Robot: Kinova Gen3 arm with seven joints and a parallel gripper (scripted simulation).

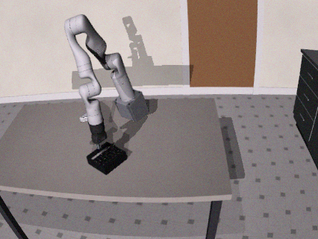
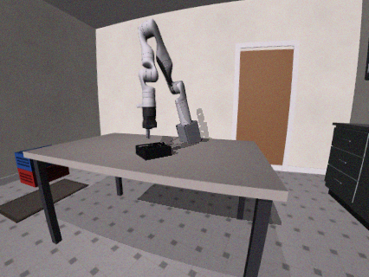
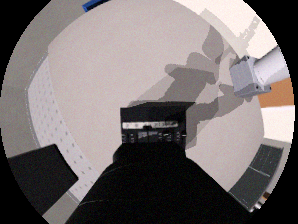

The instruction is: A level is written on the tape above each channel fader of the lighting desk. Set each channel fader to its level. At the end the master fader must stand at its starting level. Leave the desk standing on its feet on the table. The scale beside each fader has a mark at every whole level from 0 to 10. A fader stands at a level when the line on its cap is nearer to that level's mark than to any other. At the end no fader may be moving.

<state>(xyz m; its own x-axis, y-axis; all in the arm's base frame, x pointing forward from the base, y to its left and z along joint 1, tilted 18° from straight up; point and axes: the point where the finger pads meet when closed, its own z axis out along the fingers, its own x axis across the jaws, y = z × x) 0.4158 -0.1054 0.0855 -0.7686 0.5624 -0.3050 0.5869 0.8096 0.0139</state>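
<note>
Hand (image 1: 98,146) points down from above, clenched on nothing, its tip just over the rear edge of the black lighting desk (image 1: 107,157) on the bench (image 1: 179,149). From the side, the desk (image 2: 152,150) lies directly beneath the hand (image 2: 148,132). At the wrist, it (image 3: 154,125) sits straight ahead, faders unreadable.

A grey desk (image 1: 179,164) with a pale front edge stands on dark legs over a tiled floor (image 1: 276,179). A black lighting console (image 1: 107,158) rests flat on it, toward nine o'clock of the centre in the top view. The arm's grey base block (image 1: 131,106) sits on the desk at one o'clock from the console, near the far edge.
</note>
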